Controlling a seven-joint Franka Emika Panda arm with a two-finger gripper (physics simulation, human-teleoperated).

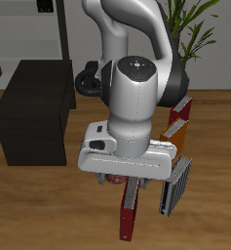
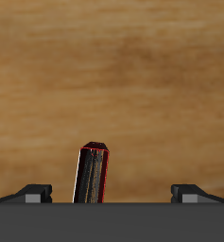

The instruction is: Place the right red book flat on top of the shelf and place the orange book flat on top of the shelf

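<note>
Where the right red book (image 1: 130, 211) stands: upright on the wooden surface (image 1: 214, 195), close to the front edge and directly under the arm's head.
Wrist view, same book: seen end-on from above, dark page edges sandwiched between two thin red covers. The exterior view shows page edges too!
Wrist view, the gap: the book sits between the two fingers (image 2: 33, 194), closer to one of them, with bare wood showing on both sides of it.
Exterior view, the rest of the field: the orange book (image 1: 179, 140) stands farther back, leaning in a little row with another red book (image 1: 186, 109) behind it and a grey-and-black striped book (image 1: 175, 186) in front of it. None of these appears in the wrist view.
Shelf (image 1: 34, 112): the low black box sits well apart from the books across the surface, and its flat top carries nothing.
Background: a tall grey rack (image 1: 29, 29) stands behind the shelf and a green plant (image 1: 200, 29) at the back.
Arm (image 1: 136, 93): bent forward and down, wrist pointing straight at the surface, its white head covering the upper end of the right red book.
Pincer (image 2: 113, 194): spread wide, straddling the book, holding nothing, with no contact visible on either finger.
</note>
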